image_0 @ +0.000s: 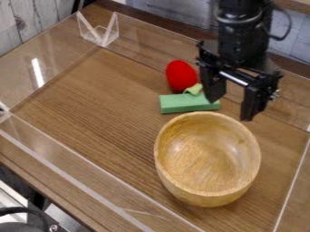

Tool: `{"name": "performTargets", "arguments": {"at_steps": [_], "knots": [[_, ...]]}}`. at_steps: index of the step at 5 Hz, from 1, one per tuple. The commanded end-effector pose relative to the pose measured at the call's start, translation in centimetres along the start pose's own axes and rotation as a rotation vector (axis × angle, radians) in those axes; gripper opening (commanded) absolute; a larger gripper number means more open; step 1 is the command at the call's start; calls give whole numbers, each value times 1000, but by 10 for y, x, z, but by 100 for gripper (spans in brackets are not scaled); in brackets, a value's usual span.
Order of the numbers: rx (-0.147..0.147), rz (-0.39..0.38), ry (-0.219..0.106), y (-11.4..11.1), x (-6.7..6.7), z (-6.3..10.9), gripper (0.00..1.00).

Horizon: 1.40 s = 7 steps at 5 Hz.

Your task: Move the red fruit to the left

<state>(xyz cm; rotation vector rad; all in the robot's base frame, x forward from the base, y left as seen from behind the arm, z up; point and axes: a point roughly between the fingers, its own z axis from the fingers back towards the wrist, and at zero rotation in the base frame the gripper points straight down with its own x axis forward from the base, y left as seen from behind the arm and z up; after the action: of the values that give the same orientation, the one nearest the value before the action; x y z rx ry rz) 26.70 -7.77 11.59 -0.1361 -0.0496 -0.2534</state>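
The red fruit (pixel 182 73) is a small red piece with a yellow-green tip, lying on the wooden table just behind the flat green block (pixel 188 104). My black gripper (pixel 237 101) hangs pointing down to the right of the fruit, over the block's right end. Its two fingers stand wide apart, open, with nothing between them. The fruit sits free, a short way left of the nearer finger.
A large wooden bowl (pixel 208 159) stands in front of the block, near the table's front right. Clear acrylic walls (pixel 36 72) fence the table on all sides. A small clear stand (pixel 97 29) sits at the back left corner.
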Motion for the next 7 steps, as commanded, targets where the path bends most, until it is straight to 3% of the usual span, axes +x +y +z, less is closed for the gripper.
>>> {"name": "performTargets", "arguments": {"at_steps": [1,3,5,7], "knots": [[11,38,-62,13,8,3,100],[24,125,-108,-1,17,40,100],[22,37,-39,-10,0,14,100],[29,42,-60,1,-2,7,100]]}}
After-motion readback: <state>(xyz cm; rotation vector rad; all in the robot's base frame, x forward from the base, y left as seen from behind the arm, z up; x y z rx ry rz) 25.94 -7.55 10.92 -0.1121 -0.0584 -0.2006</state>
